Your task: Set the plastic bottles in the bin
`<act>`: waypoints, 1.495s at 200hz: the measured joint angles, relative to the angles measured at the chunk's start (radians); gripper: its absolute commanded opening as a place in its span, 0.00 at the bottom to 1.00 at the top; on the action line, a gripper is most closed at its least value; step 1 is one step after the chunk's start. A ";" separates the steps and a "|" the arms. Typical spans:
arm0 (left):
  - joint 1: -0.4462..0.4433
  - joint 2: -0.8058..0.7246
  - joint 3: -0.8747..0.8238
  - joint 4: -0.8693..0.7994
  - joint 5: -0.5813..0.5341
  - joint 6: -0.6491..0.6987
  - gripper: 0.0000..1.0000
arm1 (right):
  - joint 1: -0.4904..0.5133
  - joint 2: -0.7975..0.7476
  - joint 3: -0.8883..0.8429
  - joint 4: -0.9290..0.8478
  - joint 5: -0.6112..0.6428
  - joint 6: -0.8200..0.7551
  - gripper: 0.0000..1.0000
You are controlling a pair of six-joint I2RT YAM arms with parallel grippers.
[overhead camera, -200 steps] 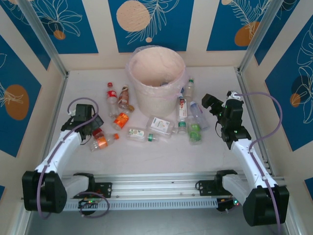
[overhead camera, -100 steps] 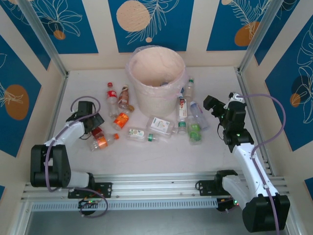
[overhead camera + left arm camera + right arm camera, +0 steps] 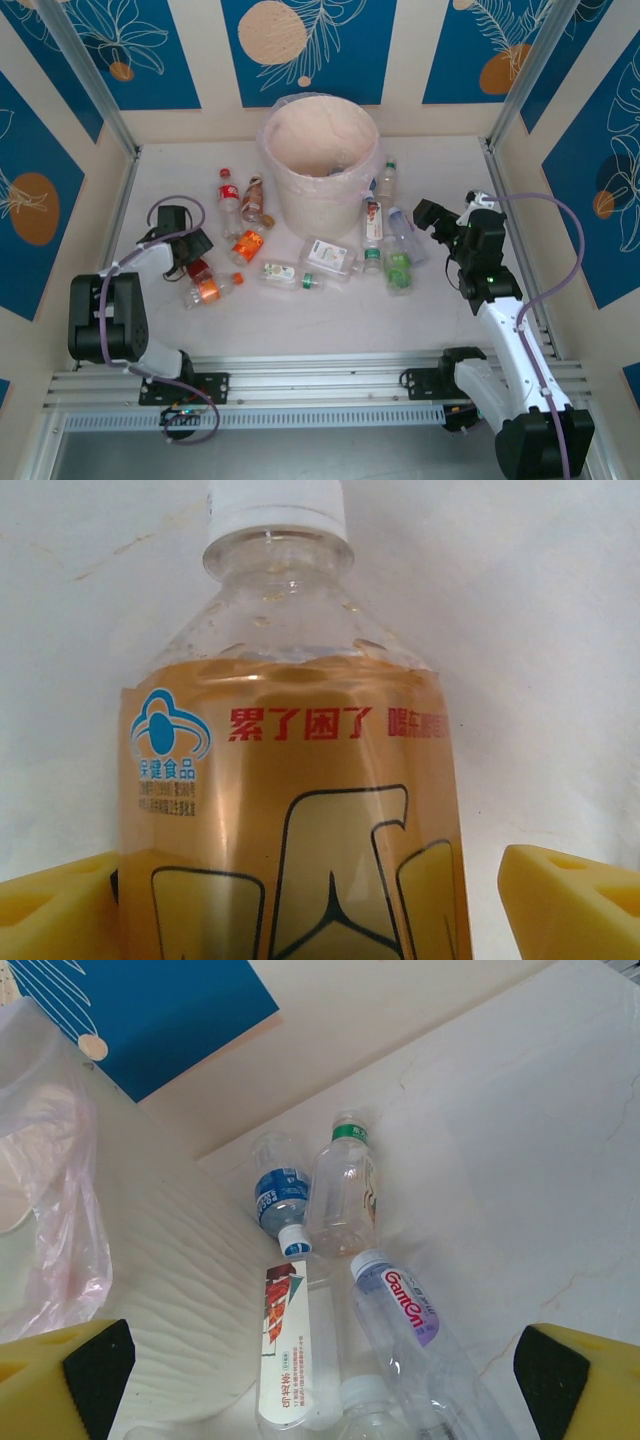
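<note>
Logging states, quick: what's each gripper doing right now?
Left gripper: open, fingers either side of an orange-labelled bottle.
Right gripper: open, holding nothing.

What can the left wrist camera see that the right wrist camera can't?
Left wrist camera: one orange-labelled bottle up close, with a white cap and red writing, sitting between the tips of the open left claw.

Right wrist camera: several bottles lying down, such as a green-capped bottle, a blue-labelled bottle and a purple-labelled bottle, beside the bin with its pink liner, plus a blue wall panel. The right claw is open.

Both: yellow claw tips in the bottom corners and the white table.
</note>
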 measured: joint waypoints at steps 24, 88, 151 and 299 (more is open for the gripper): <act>0.000 0.021 0.000 0.002 0.007 -0.002 0.85 | 0.000 -0.010 -0.009 0.018 -0.006 0.000 0.99; 0.000 0.040 0.006 0.003 0.024 0.002 0.61 | 0.000 -0.025 -0.016 0.006 0.000 -0.004 0.99; 0.000 0.001 0.011 0.018 0.052 0.012 0.44 | 0.000 -0.024 -0.015 -0.003 0.013 0.002 1.00; -0.002 -0.587 -0.055 0.254 0.249 -0.058 0.00 | 0.000 -0.037 -0.021 0.055 -0.051 -0.003 1.00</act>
